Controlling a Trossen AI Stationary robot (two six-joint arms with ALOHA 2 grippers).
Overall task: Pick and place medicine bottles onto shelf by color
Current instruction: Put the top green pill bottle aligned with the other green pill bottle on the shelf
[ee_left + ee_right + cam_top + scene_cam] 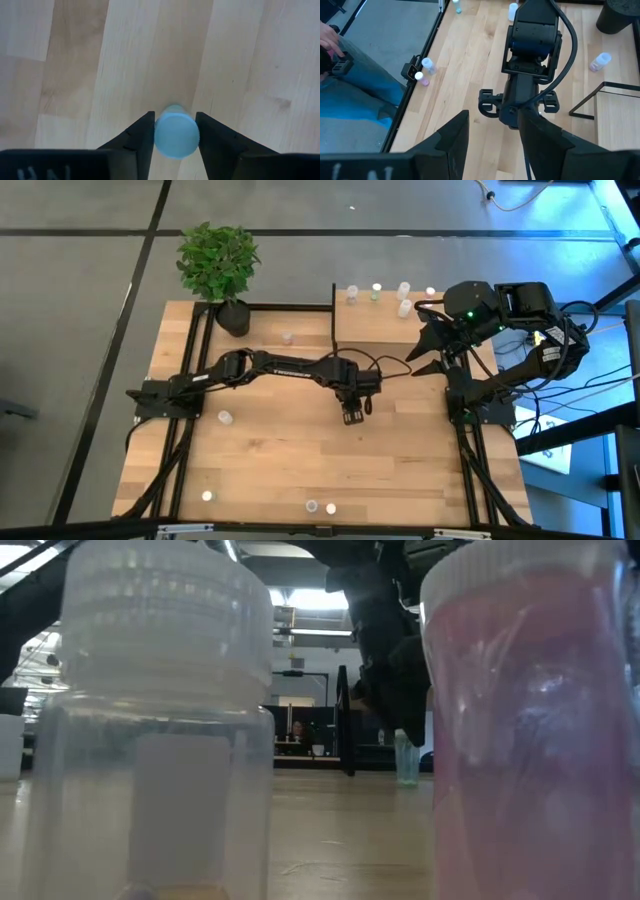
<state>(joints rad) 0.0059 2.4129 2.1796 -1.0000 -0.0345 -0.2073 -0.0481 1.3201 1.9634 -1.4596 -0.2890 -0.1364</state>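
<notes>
In all, eleven medicine bottles point(288, 337) could be counted. Five stood on the shelf point(370, 340) at the counter's point(280, 460) far right corner, mostly in a row along its back edge. Five stood loose on the counter, and one was with the left arm point(280, 365). Of the loose five, one stood near a potted plant point(220, 265), one towards the left side and one at the front left corner. The other two stood as a pair at the front edge, so close to the low camera that they filled its picture and were cut off (one clear with a white cap point(165, 720), one pink point(530, 720)). The left arm's jaws were down at mid-counter with bare wood all round, closed against both sides of a blue-capped bottle point(175, 136), which the jaws hid from above. The right arm point(500, 310) held its jaws over the shelf's right front corner, spread apart with nothing between them. Most cap colours were too small to tell from overhead. Beyond the counter's edge, a person's hand point(327, 37) and a blue-clad leg were partly cut off.
</notes>
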